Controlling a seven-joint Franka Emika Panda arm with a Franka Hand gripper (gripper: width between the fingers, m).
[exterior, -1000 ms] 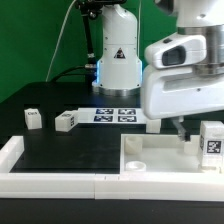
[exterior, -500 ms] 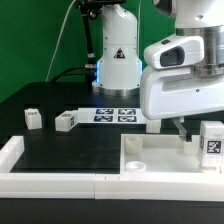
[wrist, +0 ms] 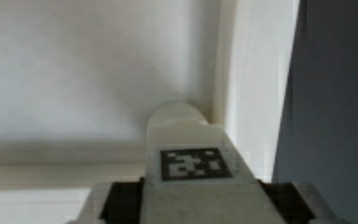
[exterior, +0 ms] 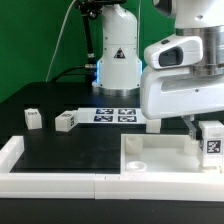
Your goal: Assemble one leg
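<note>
A leg (exterior: 212, 141), a chunky white block with a black-and-white tag, stands over the near right corner of the large white square panel (exterior: 150, 158). My gripper (exterior: 200, 133) is at that leg under the big white hand. In the wrist view the leg (wrist: 194, 145) fills the gap between the dark fingers (wrist: 130, 203), and my gripper (wrist: 197, 205) is shut on it above the panel's corner (wrist: 87, 90). Two more legs (exterior: 33, 118) (exterior: 66, 121) lie on the black table at the exterior view's left.
The marker board (exterior: 115, 114) lies at the back centre in front of the robot base (exterior: 117, 60). Long white border rails (exterior: 40, 178) run along the front and left side. A round socket (exterior: 136, 163) shows on the panel's near left.
My gripper's finger has shifted slightly toward the exterior view's right, closer against the leg. The loose legs have not moved.
</note>
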